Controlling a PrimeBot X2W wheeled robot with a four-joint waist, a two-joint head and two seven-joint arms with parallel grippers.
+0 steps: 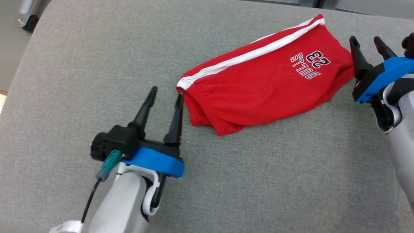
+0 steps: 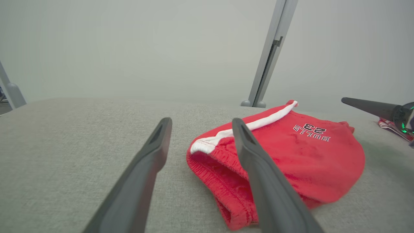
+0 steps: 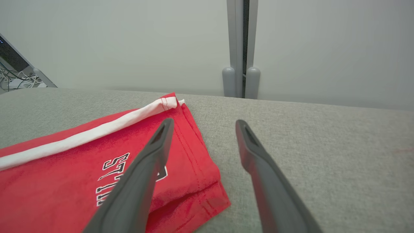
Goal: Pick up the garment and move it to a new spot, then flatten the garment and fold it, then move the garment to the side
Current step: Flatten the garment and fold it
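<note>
Two grippers stand at opposite ends of the red garment (image 1: 258,87) in the head view, and neither holds it. The left gripper (image 1: 167,91) has its fingers spread wide just beside the waistband end, and I cannot tell whether the nearer finger touches the cloth. The right gripper (image 1: 365,38), equally spread, sits just off the hem end. The garment lies on the grey padded surface (image 1: 97,64) with its white stripe along the far edge.

From the left wrist view, the empty fingers frame the waistband, where stacked layers of cloth show.

From the right wrist view, the open fingers straddle the hem corner, one above the cloth and one over bare surface beside the garment. Two hem edges lie one on the other.

My reading is that the fold is made and the last step, moving the garment aside, is not yet begun. That calls for the left gripper to draw away open and only the right to close on all layers at the hem end, so the fold does not slip open.
</note>
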